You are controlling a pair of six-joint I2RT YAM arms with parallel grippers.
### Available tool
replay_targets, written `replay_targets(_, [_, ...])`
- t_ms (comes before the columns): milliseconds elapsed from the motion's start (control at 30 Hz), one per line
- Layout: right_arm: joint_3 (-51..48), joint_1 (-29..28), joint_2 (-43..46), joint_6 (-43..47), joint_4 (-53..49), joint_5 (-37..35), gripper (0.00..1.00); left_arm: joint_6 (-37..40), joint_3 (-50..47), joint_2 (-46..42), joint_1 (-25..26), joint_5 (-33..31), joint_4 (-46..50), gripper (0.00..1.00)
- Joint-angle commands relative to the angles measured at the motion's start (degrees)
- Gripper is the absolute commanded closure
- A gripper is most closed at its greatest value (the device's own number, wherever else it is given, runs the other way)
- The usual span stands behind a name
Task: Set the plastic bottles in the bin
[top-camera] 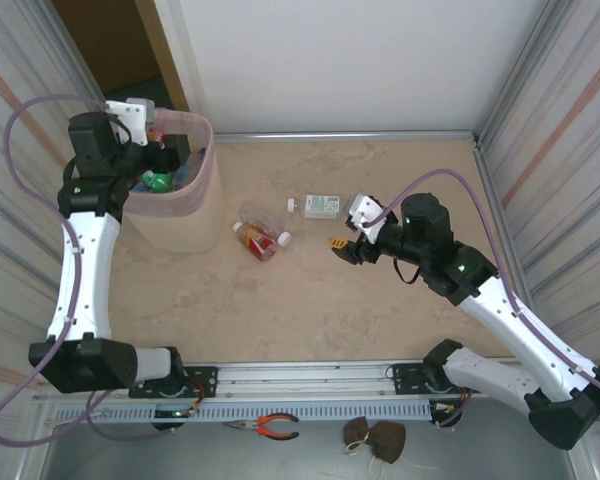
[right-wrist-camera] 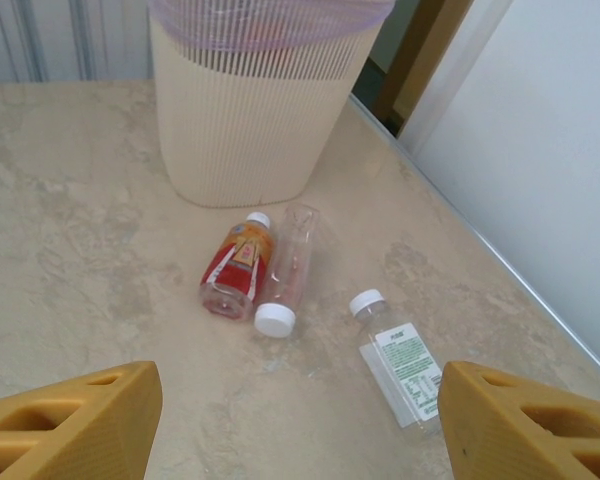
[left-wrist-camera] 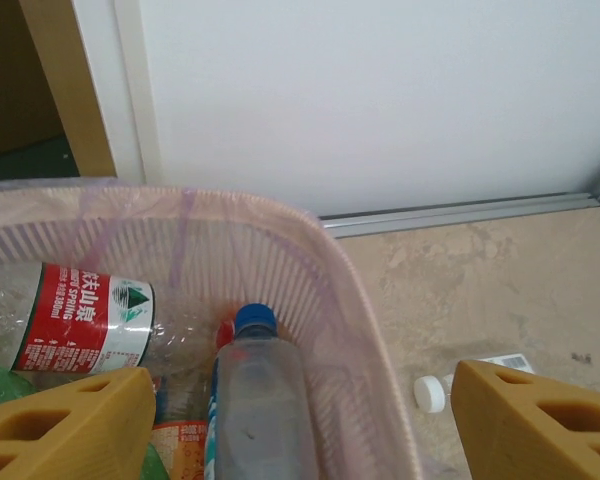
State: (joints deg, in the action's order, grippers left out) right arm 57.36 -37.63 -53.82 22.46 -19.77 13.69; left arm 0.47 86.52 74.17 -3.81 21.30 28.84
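Lying outside one bin (right-wrist-camera: 245,130), three bottles (right-wrist-camera: 290,265)

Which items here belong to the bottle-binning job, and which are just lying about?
Job: bin; red-labelled bottle, clear bottle, green-labelled bottle on the table; bottles already in the bin.
Lying about: orange-handled pliers; brown bundle at the near edge.

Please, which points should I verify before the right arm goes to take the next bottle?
1. Right gripper open, empty: ok.
2. Bottles to fetch lie on table: red-label bottle, clear bottle, white-label bottle: ok.
3. Target lies apart: white-label bottle ok; the other two lie side by side, seemingly touching: not ok.
4. Left gripper open over bin, holding nothing: ok.
5. Bin upright: ok.
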Motion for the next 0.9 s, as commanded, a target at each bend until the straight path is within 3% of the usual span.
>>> replay_targets(0, [1.3,-0.6,-0.4,-1.2,0.5,0.7,0.28,1.0,1.8,0.3,-0.3,2.2,2.3,0.24])
replay_targets(200, [2.7,-0.6,-2.5,-2.6,-0.3,-2.4,0.27,-0.7,1.3,0.4,-0.2,6.3,3.3,0.28])
replay_targets(467, [7.5,1.3,-12.9,0.8,-5.0,-4.8,0.26,-1.5,-0.6,-1.8,0.3,10.5,5.0,0.28])
replay_targets(633, [10.2,1.6,-20.3,4.4,-5.9,-3.0,0.27,-1.5,-2.4,-4.2,0.4,11.8,6.7,0.28])
replay_targets(867, [13.1,0.0,-32.2,1.8,-1.3,0.7,0.29,-2.1,-5.9,-8.2,0.4,12.5,7.7,0.27])
